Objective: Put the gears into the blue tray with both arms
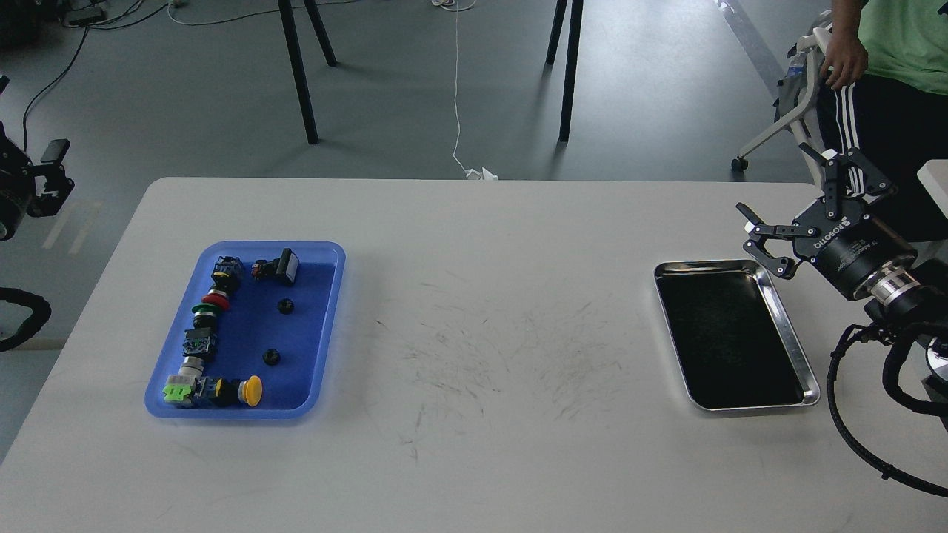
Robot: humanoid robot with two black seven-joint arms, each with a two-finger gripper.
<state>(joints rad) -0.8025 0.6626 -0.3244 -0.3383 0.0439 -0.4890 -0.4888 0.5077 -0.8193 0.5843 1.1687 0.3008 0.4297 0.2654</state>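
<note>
Both gears are in the blue tray (326,326), far across the table (474,296) from the right gripper (796,200) and nearer the left gripper (52,174), which sits off the table's left edge. Upper gear (285,306): tiny black round knob, mid-tray, apart from everything. Lower gear (272,357): same look, just below the first, also free-standing. The tray is a shallow bright-blue rectangle with rounded corners and a raised rim. Push-button switches line its left wall: red-cap switch (215,301), yellow-cap switch (244,390) at the bottom, a black switch body (278,268) at the top. Right gripper: fingers spread wide, holding nothing, hovering just beside the top-right corner of the steel tray (792,326), whose inside is dark. Left gripper: dark and partly cut by the frame edge, fingers spread wide.
</note>
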